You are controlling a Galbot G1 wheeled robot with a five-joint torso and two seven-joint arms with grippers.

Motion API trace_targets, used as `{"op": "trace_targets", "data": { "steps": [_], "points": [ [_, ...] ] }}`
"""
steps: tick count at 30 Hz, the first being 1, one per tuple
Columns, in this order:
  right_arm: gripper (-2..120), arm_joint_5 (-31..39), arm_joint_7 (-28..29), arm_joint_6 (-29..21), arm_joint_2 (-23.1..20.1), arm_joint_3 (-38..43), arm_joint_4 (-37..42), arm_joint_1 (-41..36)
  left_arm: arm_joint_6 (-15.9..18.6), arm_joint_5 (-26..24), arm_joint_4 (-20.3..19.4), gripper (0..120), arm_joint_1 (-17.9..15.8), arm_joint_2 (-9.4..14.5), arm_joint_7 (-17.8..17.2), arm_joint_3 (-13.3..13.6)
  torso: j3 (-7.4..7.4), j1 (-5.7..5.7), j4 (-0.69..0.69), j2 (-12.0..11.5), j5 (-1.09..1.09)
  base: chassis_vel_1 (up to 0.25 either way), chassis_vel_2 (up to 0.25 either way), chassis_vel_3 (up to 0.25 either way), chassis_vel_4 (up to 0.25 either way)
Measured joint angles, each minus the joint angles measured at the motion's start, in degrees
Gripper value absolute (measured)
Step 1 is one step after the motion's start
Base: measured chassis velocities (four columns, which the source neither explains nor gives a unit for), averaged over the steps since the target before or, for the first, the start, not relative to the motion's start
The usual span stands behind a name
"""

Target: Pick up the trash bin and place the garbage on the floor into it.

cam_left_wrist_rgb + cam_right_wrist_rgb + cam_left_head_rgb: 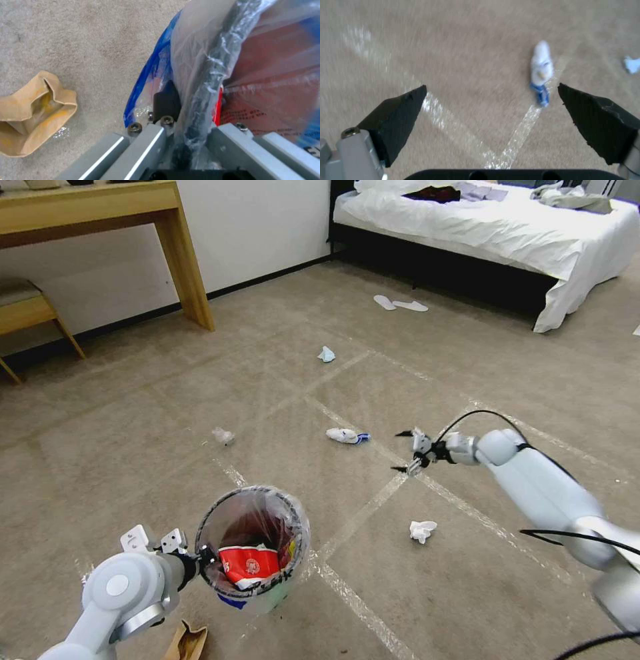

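- Clamped jaws of the left gripper [186, 130] pinch the rim of the trash bin [253, 543], liner and all, with one finger outside the wall and one inside; in the head view the bin seems to be held off the floor [133, 400].
- Pick-up of the bin therefore looks done, and a red-and-white cup [248, 563] already sits inside it against the dark reddish wall.
- Wide-open and empty, the right gripper [405, 452] hovers beyond the bin, toward the bed [480, 227], its jaws aimed at a white-and-blue wrapper [347, 435] that lies just past them on the carpet.
- Left to collect, by my judgement: that wrapper, a crumpled tissue [422, 530] to the bin's right, a small clear scrap [223, 435] beyond the bin, a pale blue scrap [326, 355] farther out toward the bed, and torn brown cardboard [187, 641] right beside the bin on the robot's side.
- So the task seems roughly a quarter along, with most litter still scattered.
- From the left wrist the grip on the rim is plain, plus a blue strip [146, 75] against the bin's outside; from the head that strip shows too, below the rim.
- From the right wrist the wrapper appears between the open jaws, yet farther off than them, above a crossing of shiny tape lines [516, 140].
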Motion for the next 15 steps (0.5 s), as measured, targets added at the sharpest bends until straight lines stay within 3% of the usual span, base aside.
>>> {"op": "trace_targets", "data": {
  "steps": [1,6,15],
  "points": [
    [100,-3.83,0.83,0.53,2.43,-0.74,-3.53,0.81,0.01,0.26,-0.17,0,0.20,-0.04,0.15,0.00,0.00,0.00,0.00,0.00,-0.01,0.000,0.000,0.000,0.000],
    [100,-6.78,3.65,0.70,5.14,-2.49,-8.71,0.97,0.07,1.30,-0.62,0,0.84,-0.20,0.50,0.16,0.00,0.00,0.02,-0.01,0.00,0.000,0.000,0.000,0.000],
    [100,-7.33,10.69,-2.81,4.00,-6.12,-13.09,-1.44,0.09,1.94,-1.48,0,1.79,-0.38,0.59,0.11,0.00,0.00,0.00,-0.01,0.02,0.000,0.000,0.000,0.000]
  ]
}}
